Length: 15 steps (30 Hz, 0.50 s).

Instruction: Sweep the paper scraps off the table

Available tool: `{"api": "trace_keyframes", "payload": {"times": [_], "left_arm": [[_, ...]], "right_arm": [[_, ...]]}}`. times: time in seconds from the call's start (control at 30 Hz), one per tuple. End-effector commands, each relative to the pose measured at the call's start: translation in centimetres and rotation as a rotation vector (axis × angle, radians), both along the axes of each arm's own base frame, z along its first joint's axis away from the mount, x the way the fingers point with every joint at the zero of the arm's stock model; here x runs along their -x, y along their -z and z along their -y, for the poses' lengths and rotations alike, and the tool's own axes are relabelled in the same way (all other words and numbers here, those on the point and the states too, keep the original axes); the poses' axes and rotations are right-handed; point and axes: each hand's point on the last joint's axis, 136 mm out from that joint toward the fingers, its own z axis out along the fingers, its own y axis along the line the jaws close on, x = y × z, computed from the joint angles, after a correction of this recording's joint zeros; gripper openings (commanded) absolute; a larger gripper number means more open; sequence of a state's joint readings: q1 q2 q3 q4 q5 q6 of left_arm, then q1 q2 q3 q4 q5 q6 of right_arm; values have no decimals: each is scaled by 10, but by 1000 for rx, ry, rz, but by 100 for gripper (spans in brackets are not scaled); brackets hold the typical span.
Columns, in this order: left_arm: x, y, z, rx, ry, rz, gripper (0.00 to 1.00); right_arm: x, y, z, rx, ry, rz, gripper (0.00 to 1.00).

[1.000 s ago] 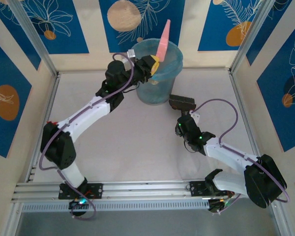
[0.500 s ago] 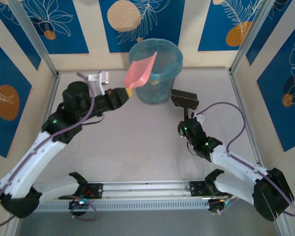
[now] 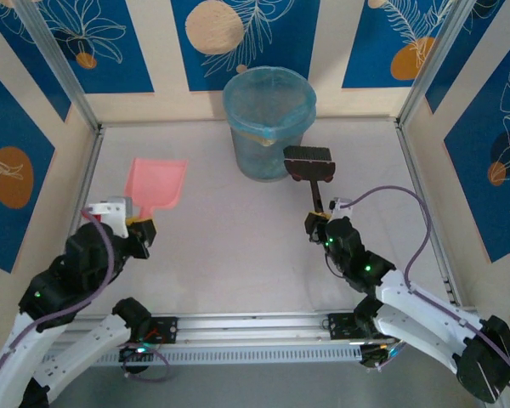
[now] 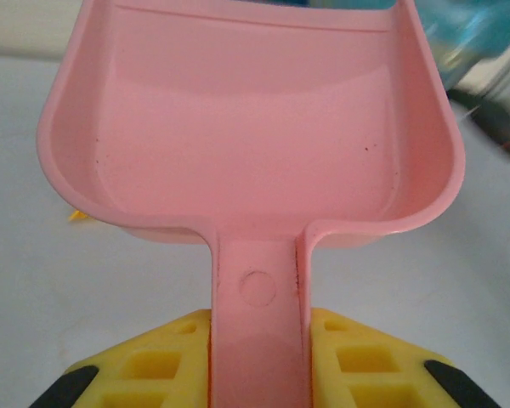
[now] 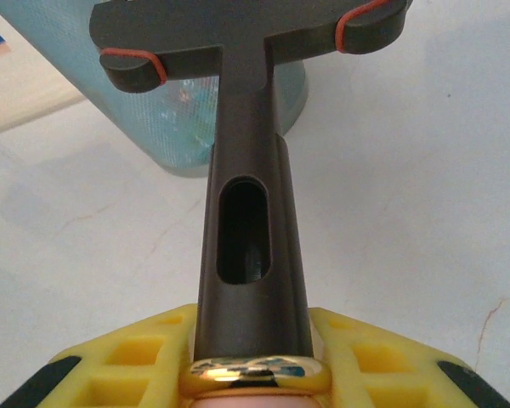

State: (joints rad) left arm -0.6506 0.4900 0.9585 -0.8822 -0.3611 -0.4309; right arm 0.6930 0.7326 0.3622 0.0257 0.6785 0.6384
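left gripper (image 4: 259, 357) grips the empty dustpan (image 4: 246, 144), right gripper (image 5: 253, 365) the brush (image 5: 246, 127) near the bin (image 3: 268, 119). a yellow scrap is still on the table; next, sweep it up.

Near left edge of tabletop (image 3: 238, 246): pink plastic dustpan (image 3: 157, 183), mouth twd far edge, few dark specks inside. Translucent blue bin (image 3: 268, 119) w/ liner stands upright at far edge, centre. dark brush (image 3: 309, 163), red bands on head, just beside bin's near-right side.

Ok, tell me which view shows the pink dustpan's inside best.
The left wrist view: the dustpan sits close and face-on, its tray visibly empty, handle between the yellow fingers. The top external view shows the dustpan small, at the table's left side.
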Motion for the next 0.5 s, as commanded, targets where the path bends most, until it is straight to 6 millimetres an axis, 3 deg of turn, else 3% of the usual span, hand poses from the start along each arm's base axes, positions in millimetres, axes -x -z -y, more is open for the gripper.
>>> {"api": "trace_keyframes", "payload": {"times": [0.0,0.23,0.33,0.47], "left_arm": [[0,6,-17,-81,-52,28,0],[10,-4,-39,-48,-129,91,0],[15,-9,-49,-33,-165,117,0],[20,-13,-63,-17,-228,145,0]], "right_arm": [[5,-40,1,-67,-2,128,0],[31,-92,-1,-235,-55,173,0],[36,-107,-13,-273,-115,124,0],[44,-117,-44,-287,-227,56,0]]}}
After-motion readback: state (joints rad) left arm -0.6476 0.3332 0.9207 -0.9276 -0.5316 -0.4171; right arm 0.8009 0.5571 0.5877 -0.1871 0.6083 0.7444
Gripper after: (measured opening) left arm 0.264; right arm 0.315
